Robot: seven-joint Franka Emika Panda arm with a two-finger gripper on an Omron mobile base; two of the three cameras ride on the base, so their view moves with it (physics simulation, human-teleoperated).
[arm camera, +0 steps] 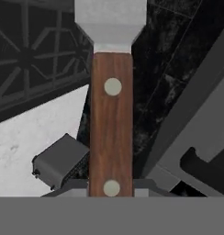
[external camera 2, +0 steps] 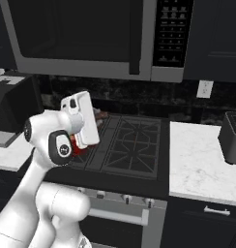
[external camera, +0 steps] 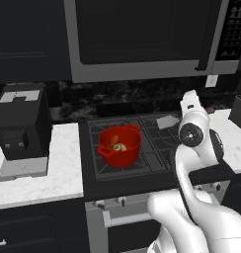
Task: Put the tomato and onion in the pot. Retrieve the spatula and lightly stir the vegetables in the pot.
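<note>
The red pot stands on the stove's front left burner, and in the right base view only a sliver of the pot shows behind my arm. Inside it lie the orange-red tomato and the pale onion. My gripper is shut on the brown handle of the spatula, with the grey blade pointing away from the hand. In the left base view the spatula's blade hangs over the back right of the stove, to the right of the pot and apart from it.
A dark coffee machine stands on the left counter. A dark toaster sits on the white right counter. The microwave hangs low over the stove grates.
</note>
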